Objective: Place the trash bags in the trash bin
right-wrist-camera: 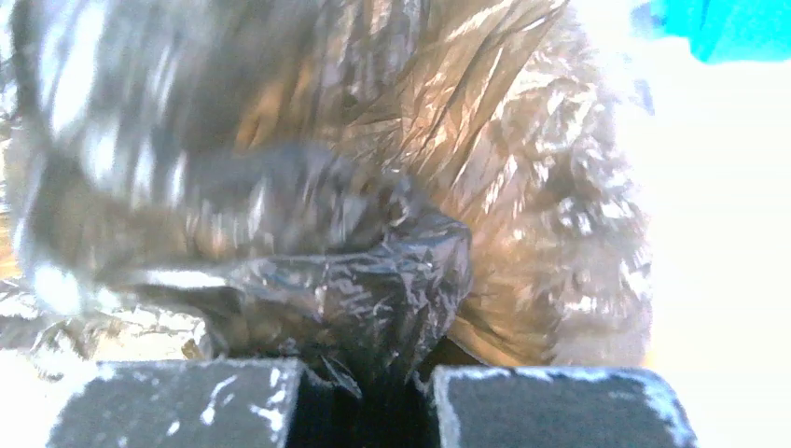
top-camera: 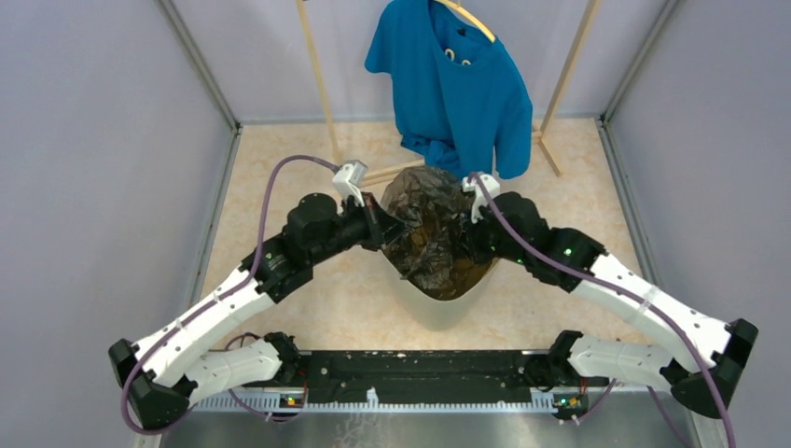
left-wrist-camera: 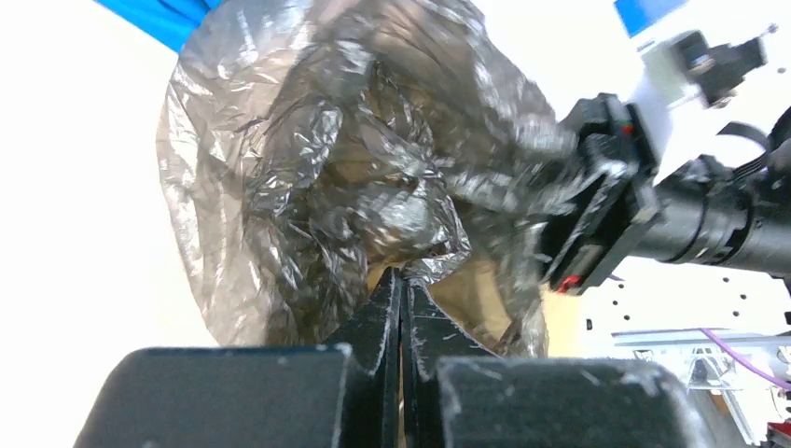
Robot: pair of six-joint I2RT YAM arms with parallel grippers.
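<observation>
The crinkly dark grey-brown trash bag [top-camera: 431,217] lies bunched over and into the mouth of the cream-beige trash bin [top-camera: 446,301] in the middle of the floor. My left gripper [top-camera: 381,224] is at the bin's left rim. In the left wrist view it [left-wrist-camera: 403,276] is shut, with a fold of the bag [left-wrist-camera: 345,159] pinched at its tips. My right gripper [top-camera: 478,233] is at the bin's right rim. In the right wrist view it [right-wrist-camera: 373,383] is shut on a bunched wad of the bag [right-wrist-camera: 373,280], which hides the fingertips. The bin's beige inside [left-wrist-camera: 478,291] shows under the bag.
A blue T-shirt [top-camera: 455,89] hangs on a wooden rack [top-camera: 322,79] just behind the bin, its hem close to the bag. Grey enclosure walls [top-camera: 103,168] stand left and right. The right arm's wrist [left-wrist-camera: 611,201] shows across the bin in the left wrist view.
</observation>
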